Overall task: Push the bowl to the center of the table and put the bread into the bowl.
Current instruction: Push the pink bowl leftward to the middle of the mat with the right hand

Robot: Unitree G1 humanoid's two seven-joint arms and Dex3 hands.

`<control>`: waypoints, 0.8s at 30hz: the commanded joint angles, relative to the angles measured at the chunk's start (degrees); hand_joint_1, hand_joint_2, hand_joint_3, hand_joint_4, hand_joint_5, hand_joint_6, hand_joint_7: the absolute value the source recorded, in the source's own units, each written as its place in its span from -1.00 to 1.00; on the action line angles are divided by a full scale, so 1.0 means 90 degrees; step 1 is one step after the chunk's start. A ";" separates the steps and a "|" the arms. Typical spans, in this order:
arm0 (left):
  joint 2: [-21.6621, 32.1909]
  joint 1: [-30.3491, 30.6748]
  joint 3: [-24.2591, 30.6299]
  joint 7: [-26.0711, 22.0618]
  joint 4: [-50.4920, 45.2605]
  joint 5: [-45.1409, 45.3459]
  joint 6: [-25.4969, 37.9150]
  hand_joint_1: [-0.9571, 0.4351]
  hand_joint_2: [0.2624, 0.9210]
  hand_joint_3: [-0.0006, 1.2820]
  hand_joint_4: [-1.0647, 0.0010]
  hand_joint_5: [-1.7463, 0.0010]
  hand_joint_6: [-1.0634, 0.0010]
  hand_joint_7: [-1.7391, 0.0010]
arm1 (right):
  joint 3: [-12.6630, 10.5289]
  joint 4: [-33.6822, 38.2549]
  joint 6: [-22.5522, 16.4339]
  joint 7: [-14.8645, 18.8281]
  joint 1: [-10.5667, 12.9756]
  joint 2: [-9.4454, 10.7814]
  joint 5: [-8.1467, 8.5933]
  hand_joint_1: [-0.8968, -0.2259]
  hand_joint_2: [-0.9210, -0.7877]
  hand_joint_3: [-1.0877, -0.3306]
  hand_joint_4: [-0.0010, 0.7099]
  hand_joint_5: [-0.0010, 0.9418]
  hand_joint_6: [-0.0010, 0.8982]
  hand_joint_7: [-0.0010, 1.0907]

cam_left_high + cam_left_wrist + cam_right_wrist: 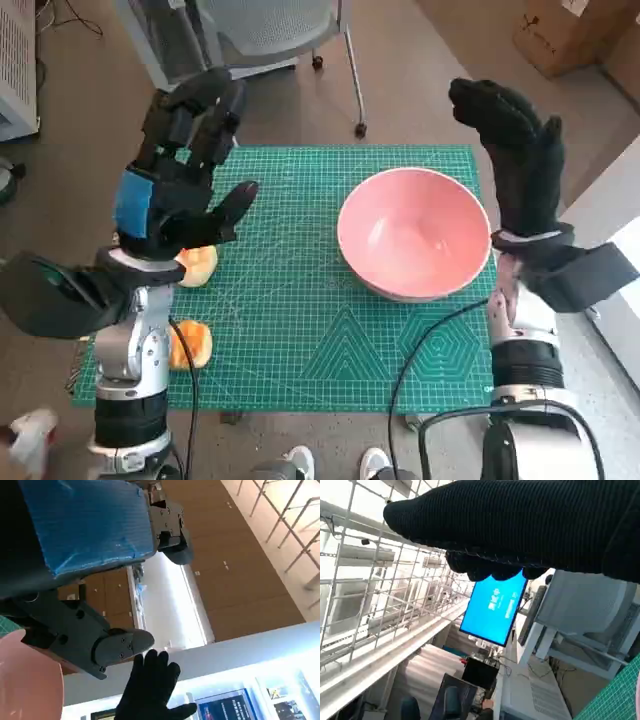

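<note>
A pink bowl (pixel 413 231) stands on the right half of the green cutting mat (pixel 290 320); its rim (pixel 30 680) also shows in the left wrist view. Two pieces of bread lie at the mat's left edge: one (pixel 197 266) partly under my left hand, the other (pixel 188 345) beside my left forearm. My left hand (pixel 185 165) is raised above the mat's left side, fingers spread, holding nothing. My right hand (pixel 515 155) is raised upright just right of the bowl, empty, apart from the rim. The left wrist view also shows the gloved right hand (pixel 152 687).
An office chair (pixel 270 35) stands beyond the table's far edge. A cardboard box (pixel 575 30) sits on the floor at the far right. A person's feet (pixel 335 465) show at the near edge. Black cables (pixel 420 350) cross the mat's near right.
</note>
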 commanded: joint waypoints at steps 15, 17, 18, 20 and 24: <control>0.0098 0.0100 0.0049 0.0022 -0.0306 -0.0024 0.0163 -0.02 0.12 0.00 0.78 0.83 1.00 0.04 | -0.0023 0.0182 0.0069 0.0259 0.0090 0.0061 0.0152 -0.01 -1.00 0.21 0.06 -0.99 0.11 -0.99; 0.0108 0.0103 0.0053 0.0023 -0.0317 -0.0018 0.0172 -0.02 0.12 0.00 0.79 0.83 1.00 0.04 | -0.0018 0.0180 0.0060 0.0277 0.0094 0.0076 0.0162 -0.02 -1.00 0.21 0.07 -0.99 0.11 -0.99; 0.0116 0.0108 0.0056 0.0023 -0.0324 -0.0010 0.0172 -0.02 0.12 0.00 0.79 0.83 1.00 0.04 | -0.0014 0.0179 0.0052 0.0289 0.0097 0.0086 0.0166 -0.02 -1.00 0.21 0.06 -0.99 0.11 -0.99; 0.0124 0.0116 0.0056 0.0026 -0.0333 -0.0002 0.0172 -0.02 0.12 0.00 0.79 0.82 1.00 0.04 | -0.0013 0.0178 0.0043 0.0306 0.0102 0.0095 0.0172 -0.02 -1.00 0.22 0.06 -0.99 0.11 -0.99; 0.0142 0.0134 0.0059 0.0027 -0.0323 0.0011 0.0146 -0.02 0.12 -0.01 0.79 0.82 1.00 0.05 | -0.0021 0.0188 0.0031 0.0333 0.0102 0.0107 0.0180 -0.02 -1.00 0.23 0.06 -1.00 0.11 -0.99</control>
